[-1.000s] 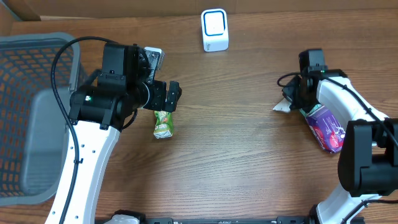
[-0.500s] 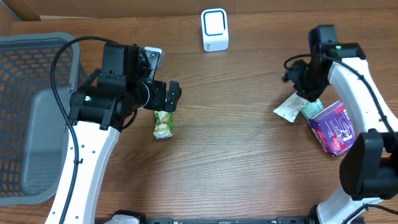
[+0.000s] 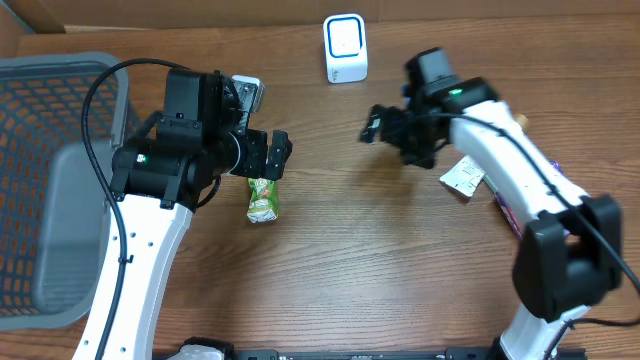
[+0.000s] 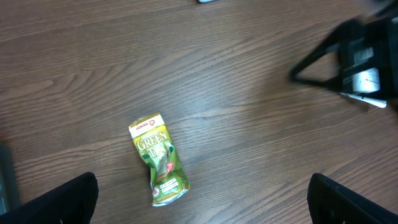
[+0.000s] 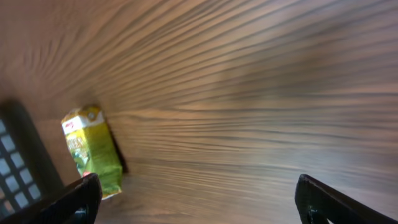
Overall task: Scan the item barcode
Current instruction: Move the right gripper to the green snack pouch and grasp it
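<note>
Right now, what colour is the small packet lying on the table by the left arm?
Green packet with a yellow top, clearest in the left wrist view.

A brown wood-grain table (image 3: pixel 350 270) fills the view, its grain running side to side under soft, even light. Beyond the left gripper (image 3: pixel 279 153), along the table's far edge, stands a paler tan wall or board (image 3: pixel 200 12). To that gripper's left sits a grey mesh basket (image 3: pixel 60 61).
</note>
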